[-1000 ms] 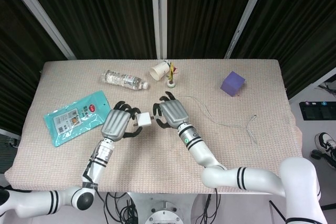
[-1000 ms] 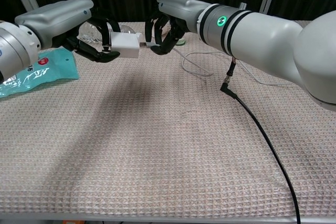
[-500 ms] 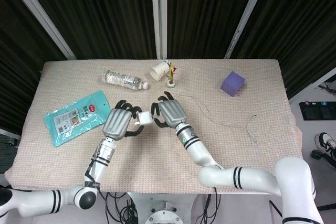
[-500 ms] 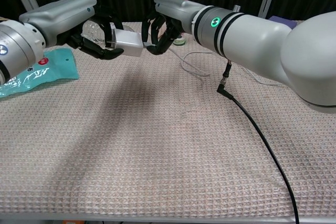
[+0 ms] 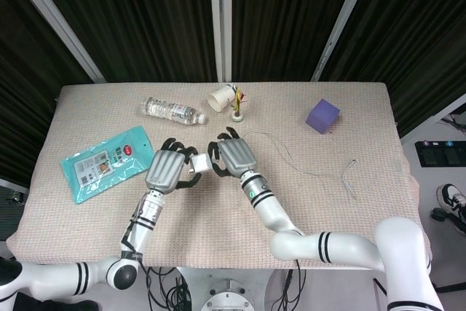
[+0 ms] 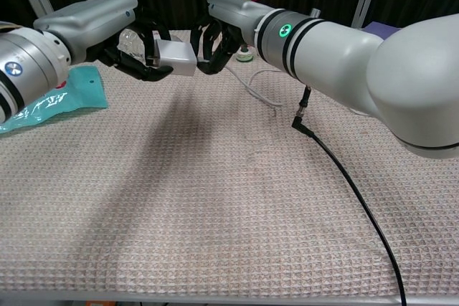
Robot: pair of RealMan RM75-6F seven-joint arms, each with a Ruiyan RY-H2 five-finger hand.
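The left hand (image 5: 166, 170) is holding a white charger (image 5: 197, 165) above the cloth (image 5: 349, 202), its dark fingers (image 6: 147, 69) wrapping around the block's left end. In the chest view the charger (image 6: 176, 56) is sitting level, well off the cloth, a little left of the table's middle and toward the far side. The right hand (image 5: 234, 158) is meeting it from the right, its fingers (image 6: 212, 55) curling narrowly at the charger's right end; they are closing on something small there, apparently the end of the white cable (image 5: 291, 162), but the pictures are not showing the pinch clearly. The two hands are almost touching across the charger.

The cable is trailing right from the right hand across the cloth in a loose curve, ending near the right edge. A black lead (image 6: 344, 177) is hanging off the right arm down past the table's near edge. Far of the hands, a clear bottle (image 5: 171, 111) is lying on its side, with a tipped paper cup (image 5: 221, 97) and a small figure (image 5: 237, 111) just right of it. A teal pouch (image 5: 102, 162) is lying at the left, and a purple block (image 5: 322, 116) is sitting at the far right.
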